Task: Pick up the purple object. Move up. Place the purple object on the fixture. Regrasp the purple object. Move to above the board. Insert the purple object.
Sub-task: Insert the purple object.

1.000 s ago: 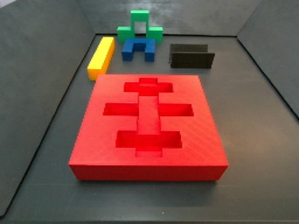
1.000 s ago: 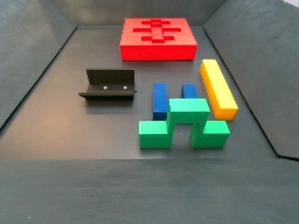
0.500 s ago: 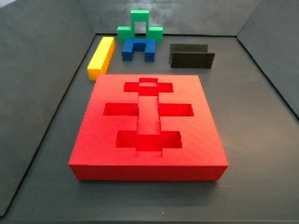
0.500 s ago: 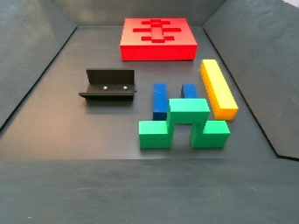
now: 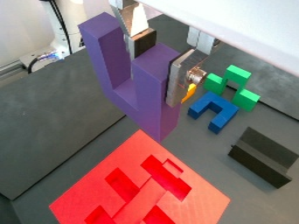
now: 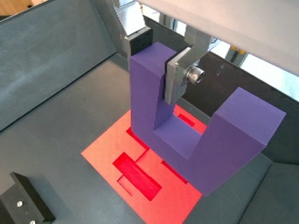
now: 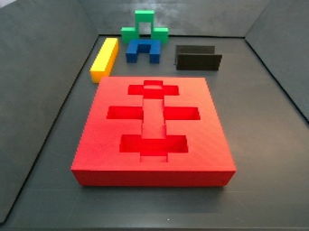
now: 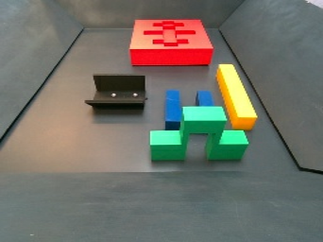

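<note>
Gripper [image 6: 163, 63] clamps the purple object [image 6: 193, 131] above the board [image 6: 135, 166]; both side views miss it

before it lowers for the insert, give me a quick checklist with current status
1. Grip: the purple object sits between the gripper fingers in both wrist views, prongs up. Ok.
2. Over the board: the board lies below the held piece in both wrist views. Ok.
3. Aligned with a cut-out: the piece hides what is under it. Cannot tell.
4. Cut-outs free: the board's recesses hold nothing in both side views. Ok.
5. Loose blocks away: the yellow bar, blue block and green block lie off the board. Ok.
6. Fixture holds nothing. Ok.
</note>
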